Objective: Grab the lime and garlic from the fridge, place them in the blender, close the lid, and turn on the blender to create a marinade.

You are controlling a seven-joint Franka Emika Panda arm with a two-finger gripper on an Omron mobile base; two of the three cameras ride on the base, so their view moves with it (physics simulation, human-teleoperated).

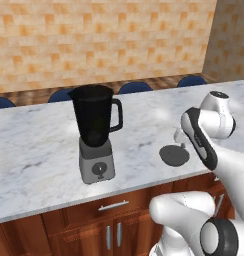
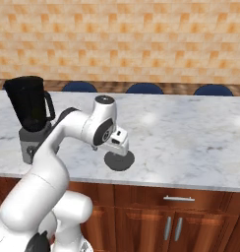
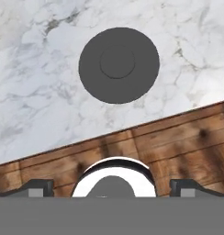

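The black blender (image 1: 96, 131) stands on its grey base with the round dial at the left of the marble counter, its jug top uncovered; it is also at the far left (image 2: 31, 115). The dark-grey round lid (image 1: 174, 155) (image 2: 119, 161) (image 3: 119, 64) lies flat on the counter near the front edge, to the right of the blender. My gripper (image 1: 181, 138) (image 2: 121, 146) (image 3: 112, 187) hovers just above the lid, open, fingertips (image 3: 38, 187) wide apart and holding nothing. The garlic, lime and fridge are out of view.
The marble counter (image 1: 39, 150) ends at a front edge right by the lid, with wooden drawers and cabinet doors (image 2: 181, 216) below. Blue chair backs (image 1: 135, 87) line the far side. Clear counter lies between blender and lid.
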